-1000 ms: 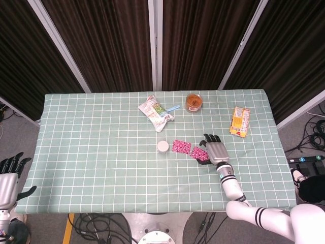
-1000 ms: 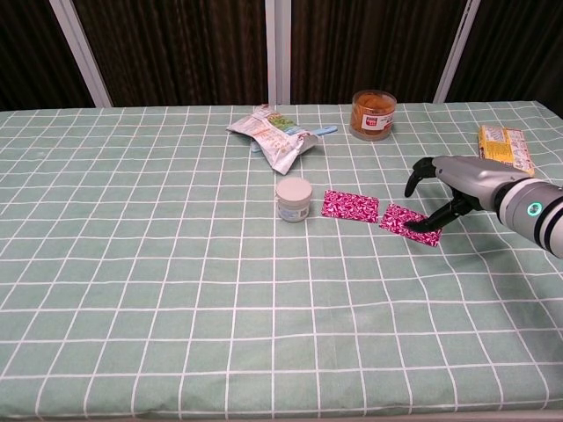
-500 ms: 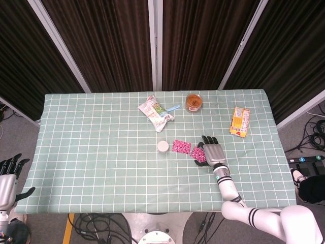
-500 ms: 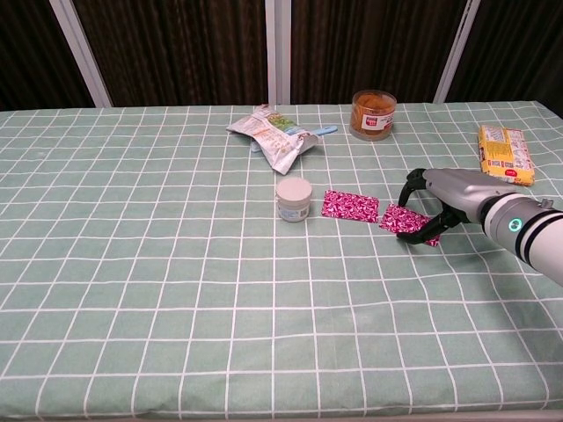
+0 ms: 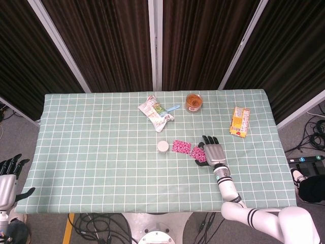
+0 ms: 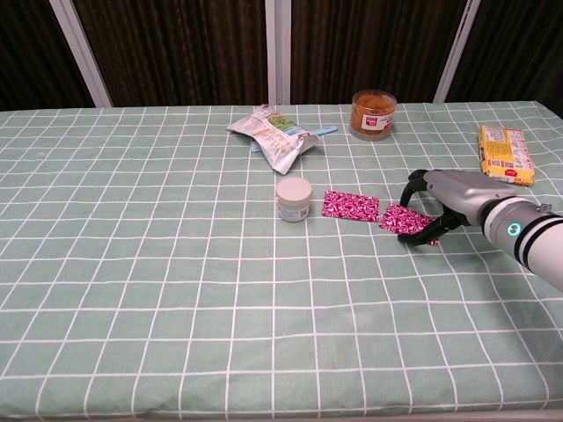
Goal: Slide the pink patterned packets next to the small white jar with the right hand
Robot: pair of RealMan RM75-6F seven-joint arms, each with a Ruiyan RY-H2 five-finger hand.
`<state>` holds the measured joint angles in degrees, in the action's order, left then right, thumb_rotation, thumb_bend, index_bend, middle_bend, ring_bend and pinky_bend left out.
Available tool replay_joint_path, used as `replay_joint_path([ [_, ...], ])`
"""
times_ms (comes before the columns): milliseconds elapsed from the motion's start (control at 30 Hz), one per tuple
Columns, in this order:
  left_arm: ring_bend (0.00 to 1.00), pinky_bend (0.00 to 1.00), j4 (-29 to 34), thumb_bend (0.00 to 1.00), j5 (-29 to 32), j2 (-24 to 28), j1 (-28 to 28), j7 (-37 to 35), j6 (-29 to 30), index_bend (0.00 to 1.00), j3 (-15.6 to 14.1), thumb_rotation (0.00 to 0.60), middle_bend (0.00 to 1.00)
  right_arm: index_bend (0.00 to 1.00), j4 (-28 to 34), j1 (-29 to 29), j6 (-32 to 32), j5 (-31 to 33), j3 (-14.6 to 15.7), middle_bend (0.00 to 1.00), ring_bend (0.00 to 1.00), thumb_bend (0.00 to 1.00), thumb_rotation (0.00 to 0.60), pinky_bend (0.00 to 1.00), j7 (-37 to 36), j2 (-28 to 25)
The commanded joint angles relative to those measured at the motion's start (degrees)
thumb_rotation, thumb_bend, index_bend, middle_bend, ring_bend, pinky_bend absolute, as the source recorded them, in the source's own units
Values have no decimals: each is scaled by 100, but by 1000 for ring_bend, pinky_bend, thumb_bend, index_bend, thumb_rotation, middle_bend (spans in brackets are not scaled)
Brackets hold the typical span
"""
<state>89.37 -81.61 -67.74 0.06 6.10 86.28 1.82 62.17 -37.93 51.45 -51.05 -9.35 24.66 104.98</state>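
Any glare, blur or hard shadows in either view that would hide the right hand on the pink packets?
Head view: even light, sharp, no glare; right hand small but clear. Chest view: sharp, soft shadow only under the hand, which covers part of the nearer pink packet; white jar crisp.

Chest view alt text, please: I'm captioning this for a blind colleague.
The robot's right hand rests on the right one of two pink patterned packets on a green checked table; the other packet lies beside a small white jar. Behind are a crumpled snack bag, an amber jar and a yellow packet.
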Motion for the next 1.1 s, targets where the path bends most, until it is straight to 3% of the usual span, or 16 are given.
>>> replay_joint_path([
  [33,141,138,-2,89,0,-2,0,-7,-1,252,1,600,200,286,-22,8,-12,-16,0,40,0,160,408,0,7,13],
  [233,141,138,-18,89,8,-9,5,-23,-4,252,0,600,200,322,-45,52,15,-117,-9,51,0,161,495,0,-33,17],
  [500,141,138,-41,89,5,-23,0,-37,-9,252,3,600,200,345,-13,101,43,-217,-20,59,0,160,557,0,-57,3],
  [833,141,138,-54,90,2,-15,11,-55,-3,252,-2,600,200,343,338,37,-17,-325,-191,58,0,162,548,0,-151,-287],
  [1100,141,138,-6,89,5,-4,-12,3,-29,252,6,600,200,333,447,-396,-403,-107,-529,58,0,160,553,0,-72,-345],
])
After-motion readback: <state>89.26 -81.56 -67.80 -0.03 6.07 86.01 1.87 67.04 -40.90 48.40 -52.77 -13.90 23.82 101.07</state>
